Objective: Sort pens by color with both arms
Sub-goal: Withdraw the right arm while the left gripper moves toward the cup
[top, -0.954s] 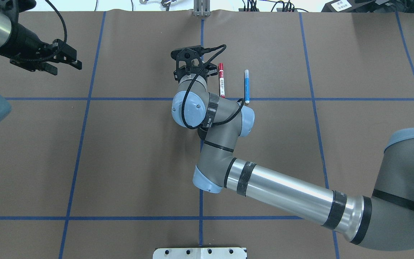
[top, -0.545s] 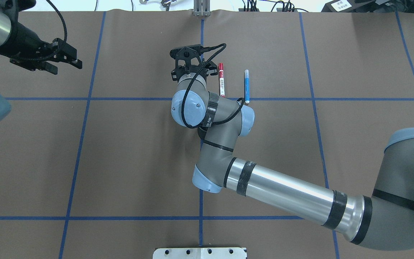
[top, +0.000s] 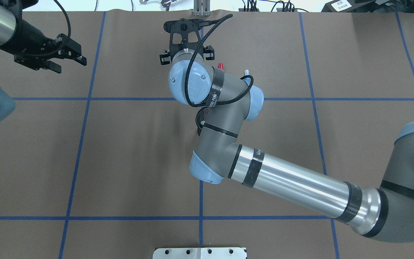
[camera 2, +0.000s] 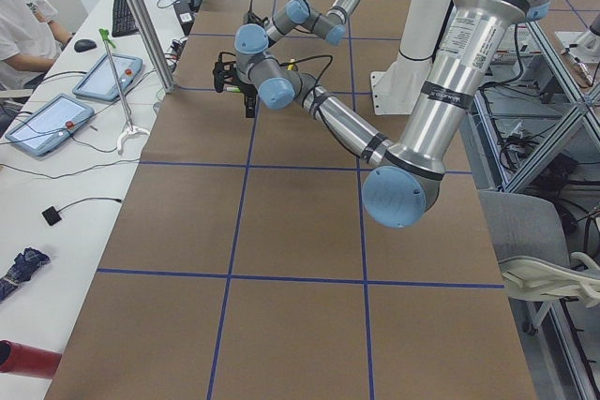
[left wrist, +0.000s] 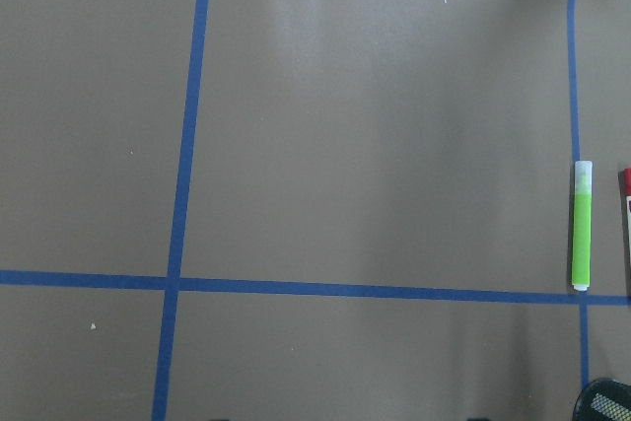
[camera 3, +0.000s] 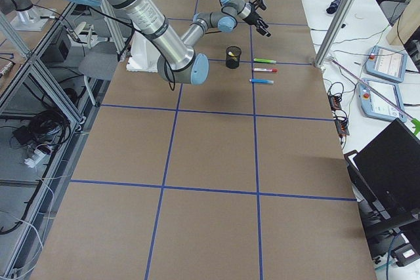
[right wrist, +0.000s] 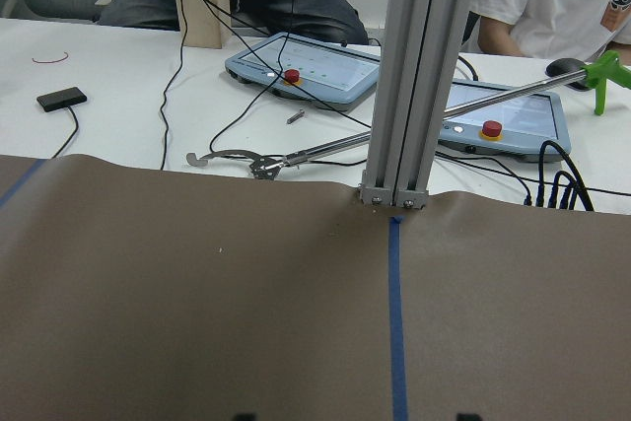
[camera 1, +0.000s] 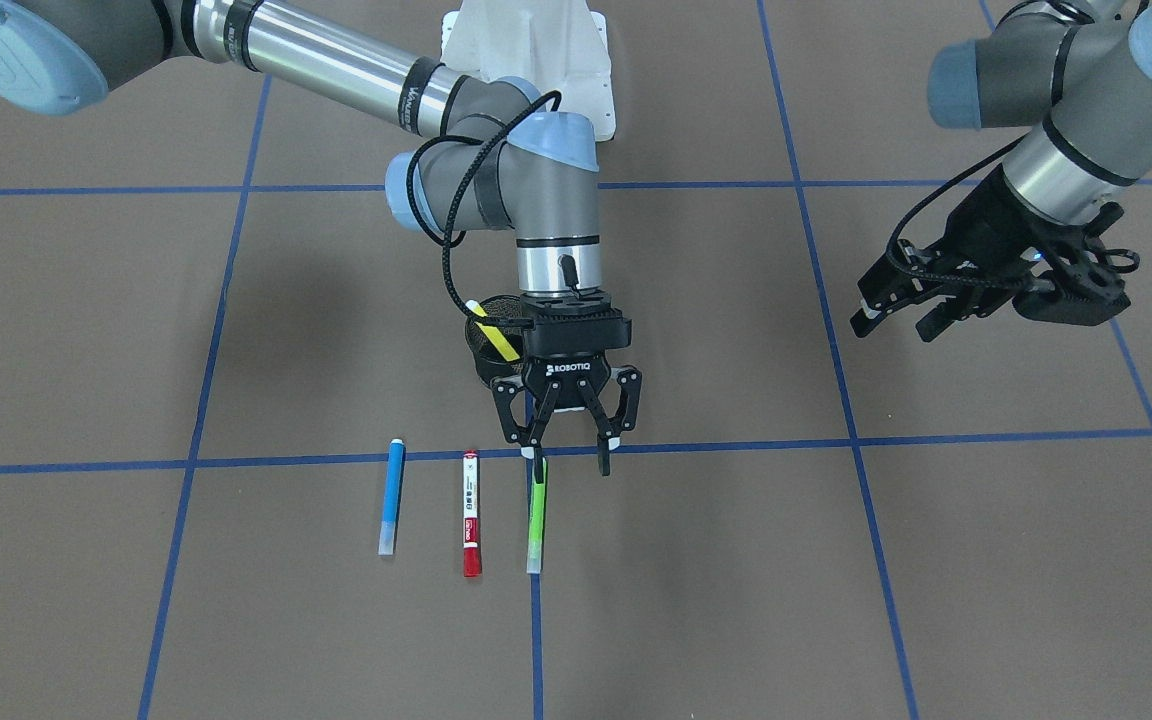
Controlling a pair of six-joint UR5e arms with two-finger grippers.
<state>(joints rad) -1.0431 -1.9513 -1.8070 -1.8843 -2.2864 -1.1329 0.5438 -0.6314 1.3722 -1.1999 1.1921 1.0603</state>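
Three pens lie side by side on the brown table: a blue pen, a white-barrelled pen with a red cap and a green pen. The yellow pen stands tilted in a black mesh cup. My right gripper is tilted far forward, open and empty, high above the table. My left gripper is open and empty, hovering far off to the side. The left wrist view shows the green pen lying free on the table.
Blue tape lines grid the table. The white mounting base is at the robot's side. A metal post stands at the far table edge, with tablets and cables behind it. In the overhead view my right arm hides most of the pens.
My right wrist has risen and shifted toward the far edge, now covering most of the red-capped and blue pens in the overhead view. The left gripper has barely shifted.
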